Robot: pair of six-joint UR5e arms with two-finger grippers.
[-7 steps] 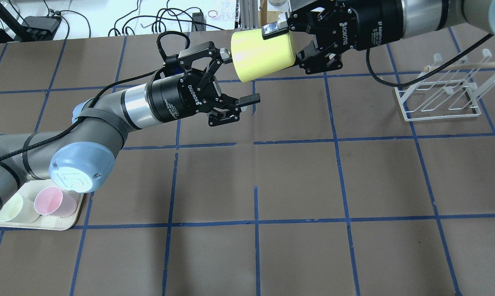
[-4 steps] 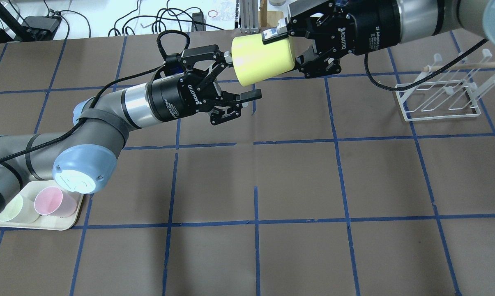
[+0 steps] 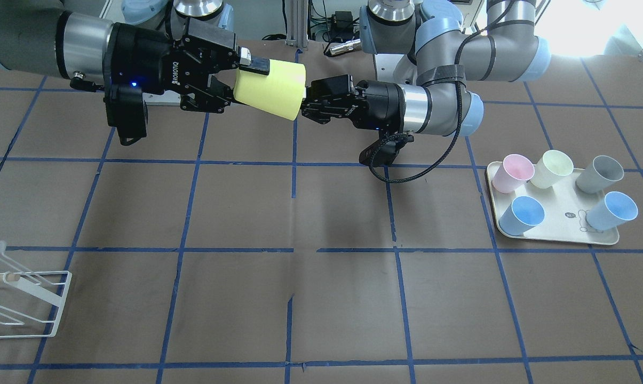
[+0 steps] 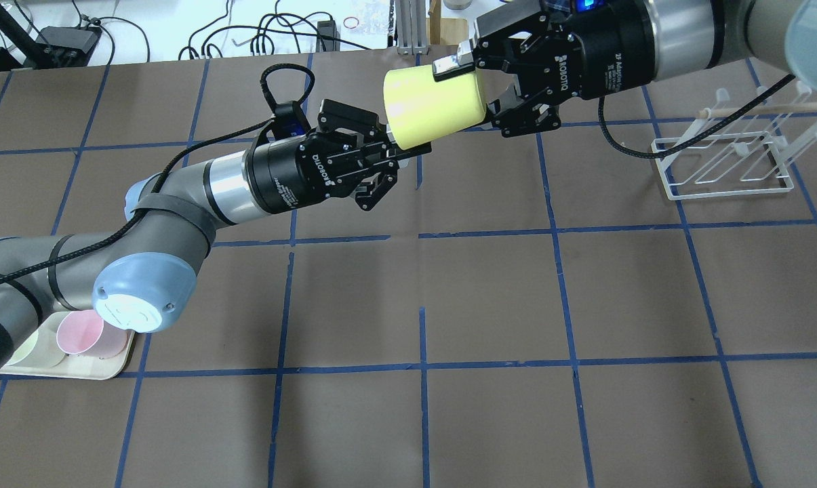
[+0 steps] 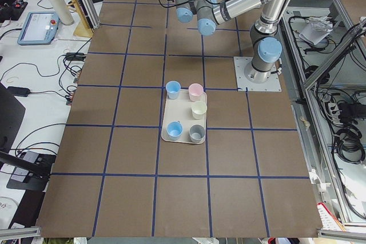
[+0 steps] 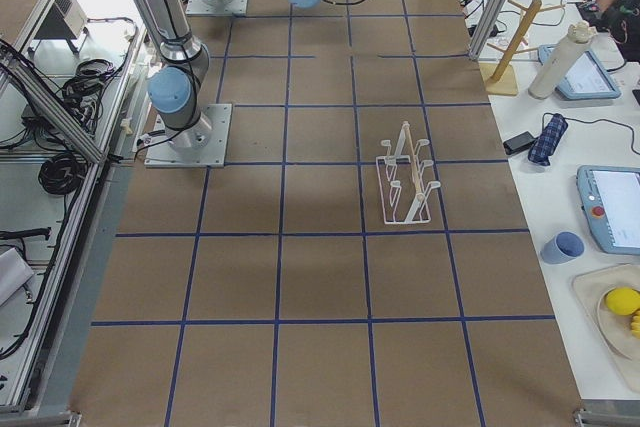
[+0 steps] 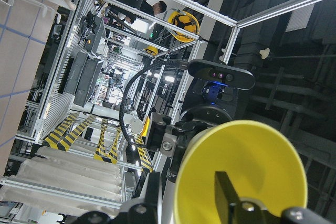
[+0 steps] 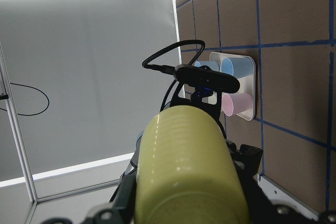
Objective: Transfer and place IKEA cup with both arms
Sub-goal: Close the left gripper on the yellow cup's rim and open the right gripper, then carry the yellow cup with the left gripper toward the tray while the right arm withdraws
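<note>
The bright yellow IKEA cup [image 4: 428, 102] lies on its side in the air over the table's far middle, and also shows in the front view [image 3: 270, 88]. My right gripper [image 4: 472, 91] is shut on its base end, one finger above and one below. My left gripper [image 4: 408, 150] is closing on the lower wall of its open rim. In the left wrist view one finger [image 7: 227, 192] sits inside the cup's mouth [image 7: 247, 150]. The right wrist view shows the cup's outer wall [image 8: 184, 161] between its fingers.
A cream tray [image 3: 556, 229] by my left arm's base holds pink [image 3: 510, 170], pale cream [image 3: 553, 166], grey [image 3: 601, 173] and two light-blue cups [image 3: 521, 216]. A white wire rack [image 4: 727, 159] stands on my right side. Brown table with blue tape grid.
My left gripper was open beside the cup's rim. It has moved in and is closing on the rim wall. The right gripper keeps its hold on the cup and has barely shifted.
</note>
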